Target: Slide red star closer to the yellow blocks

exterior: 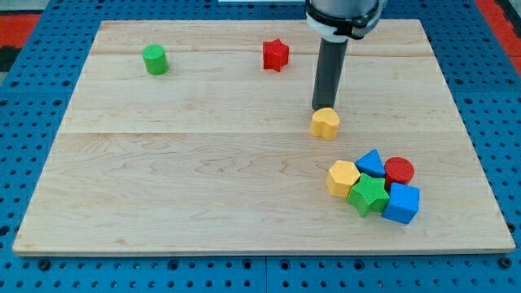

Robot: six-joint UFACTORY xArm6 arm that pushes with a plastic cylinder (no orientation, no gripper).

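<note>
The red star (276, 54) lies near the view's top, a little right of centre. A yellow heart-shaped block (326, 124) sits lower and to the right of it. A yellow hexagon (343, 177) lies at the left of a cluster at the lower right. My tip (323, 109) is just above the yellow heart, touching or almost touching its top edge, and well below and right of the red star.
A green cylinder (155, 59) stands at the upper left. The lower-right cluster also holds a green star (369, 194), a blue triangle (372, 162), a red cylinder (399, 170) and a blue cube (401, 203). The wooden board (203, 179) lies on a blue pegboard.
</note>
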